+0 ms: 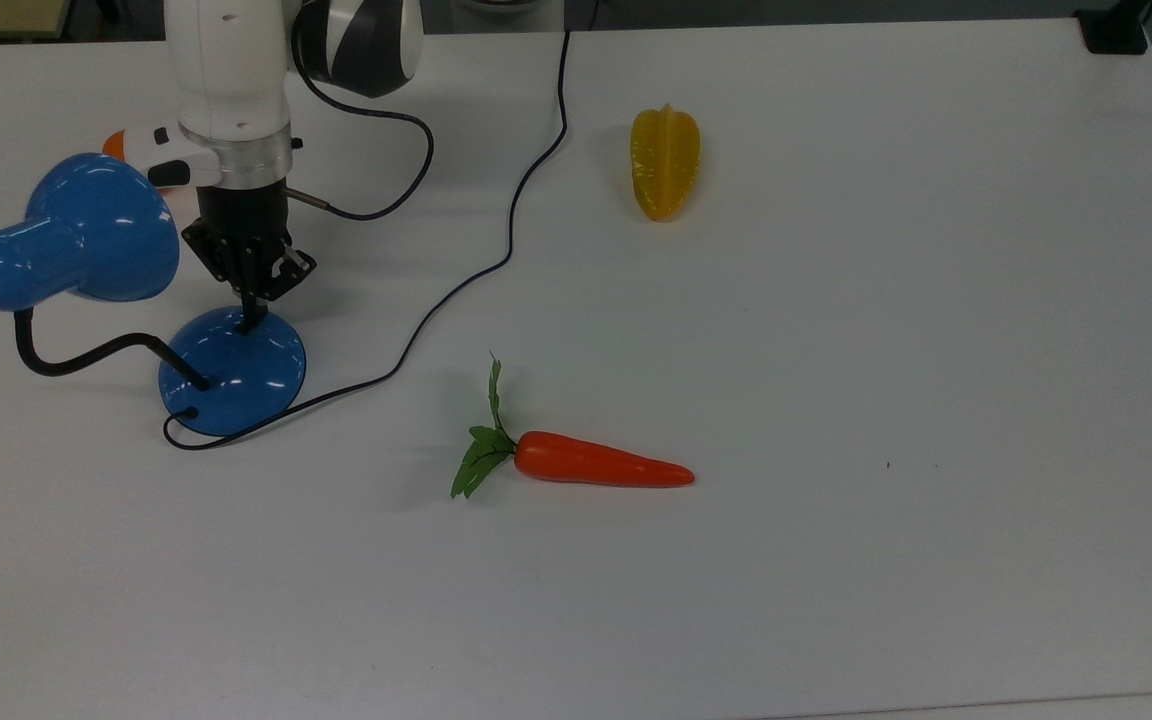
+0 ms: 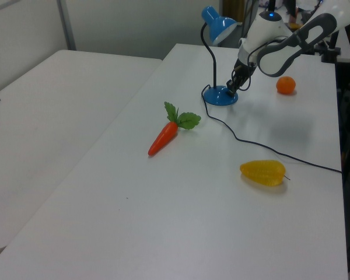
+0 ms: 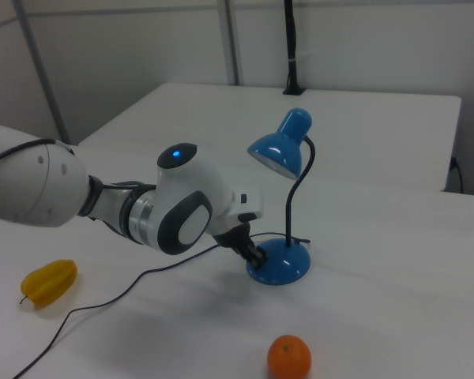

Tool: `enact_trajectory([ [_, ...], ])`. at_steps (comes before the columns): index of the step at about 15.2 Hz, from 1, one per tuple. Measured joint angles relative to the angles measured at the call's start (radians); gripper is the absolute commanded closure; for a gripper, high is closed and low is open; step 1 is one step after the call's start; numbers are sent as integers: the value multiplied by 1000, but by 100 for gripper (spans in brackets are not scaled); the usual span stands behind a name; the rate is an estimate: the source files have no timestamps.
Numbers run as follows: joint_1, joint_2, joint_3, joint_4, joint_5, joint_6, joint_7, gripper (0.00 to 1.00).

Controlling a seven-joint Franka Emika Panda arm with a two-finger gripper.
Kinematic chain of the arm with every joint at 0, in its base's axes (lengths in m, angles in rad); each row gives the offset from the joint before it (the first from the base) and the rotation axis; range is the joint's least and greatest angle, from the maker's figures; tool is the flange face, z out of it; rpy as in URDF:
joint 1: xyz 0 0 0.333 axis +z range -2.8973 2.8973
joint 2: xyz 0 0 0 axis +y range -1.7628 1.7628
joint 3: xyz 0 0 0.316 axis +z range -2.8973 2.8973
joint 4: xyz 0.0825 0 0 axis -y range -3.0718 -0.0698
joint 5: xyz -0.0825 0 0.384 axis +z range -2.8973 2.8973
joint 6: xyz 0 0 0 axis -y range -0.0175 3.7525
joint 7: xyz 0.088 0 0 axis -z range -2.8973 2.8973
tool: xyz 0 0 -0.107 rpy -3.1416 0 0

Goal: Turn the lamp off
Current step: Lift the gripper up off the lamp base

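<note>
The lamp has a glossy blue shade [image 1: 66,240] at the top view's left, a bent black gooseneck and a round blue base [image 1: 232,375]. Its shade [image 2: 217,23] is dark and casts no bright patch on the table. My gripper [image 1: 252,318] points down with its fingers shut together, tips touching the far edge of the base where the small black switch sits. In the left view the gripper [image 2: 230,88] meets the base [image 2: 221,96]. The right view shows my gripper [image 3: 257,254] against the base [image 3: 280,264].
A black cord [image 1: 496,265] runs from the base across the white table to the far edge. A toy carrot [image 1: 601,468] lies mid-table, a yellow starfruit [image 1: 665,162] farther back. An orange [image 2: 286,85] sits behind the arm.
</note>
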Motion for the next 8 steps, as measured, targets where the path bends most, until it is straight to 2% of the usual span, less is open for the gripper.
enact_trajectory([
  [4,5,-14,3,3,0,-133,9,100],
  [8,48,-101,18,25,-1,-355,14,100],
])
